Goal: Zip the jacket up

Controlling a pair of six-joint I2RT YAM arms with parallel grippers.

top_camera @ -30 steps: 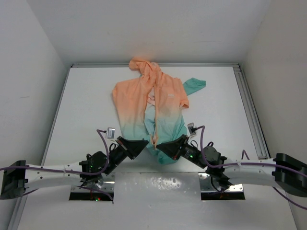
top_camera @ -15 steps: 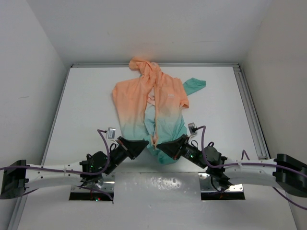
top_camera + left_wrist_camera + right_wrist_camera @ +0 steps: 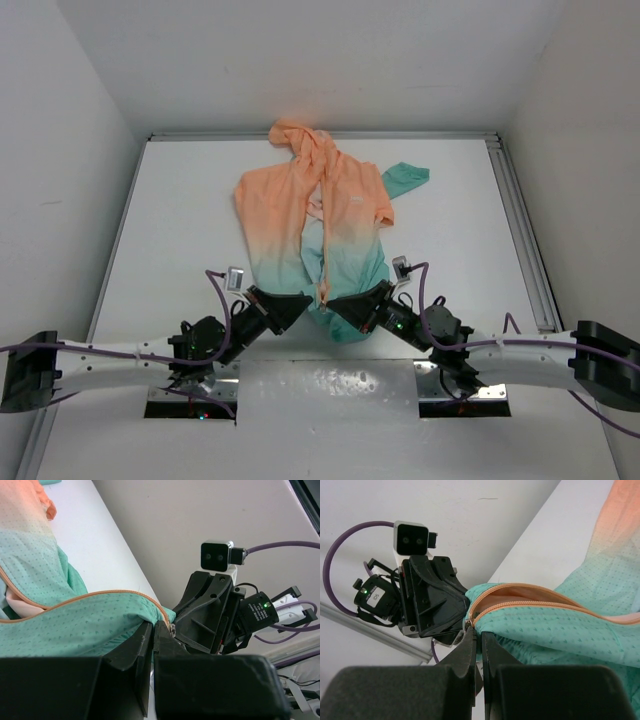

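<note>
**Both grippers pinch the hem where the zipper begins**

The white table (image 3: 180, 200) carries the jacket (image 3: 350, 200) spread flat across its middle. The peach hood (image 3: 295, 135) lies at the far edge and the teal hem (image 3: 345, 325) lies nearest the arm bases. One teal cuff (image 3: 410, 177) pokes out to the right.

The two arms reach in from either side and converge on the middle of the hem, their tips nearly touching. The left gripper (image 3: 298, 303) comes from the left of the front opening and the right gripper (image 3: 337, 306) from the right.

In each wrist view the fingers are pressed together with teal cloth running in between them. Both therefore look clamped on the jacket, one on each front panel, just beside the bottom of the zipper (image 3: 322, 230).

The zipper's long axis runs from that pinch point straight away from the robot toward the hood, roughly along the table's midline. It hangs open, and the orange tape (image 3: 100, 596) curves away from the left fingers (image 3: 135, 645).

In the right wrist view the matching tape (image 3: 545, 602) arcs out from just above the right fingers (image 3: 492, 645). A small metal piece glints at each tape's lower end, too small to tell slider from pin.

Neither arm is nearer, since both sit at the zipper's foot. The coming step likely turns on bringing those two ends together before anything travels up toward the hood.
</note>
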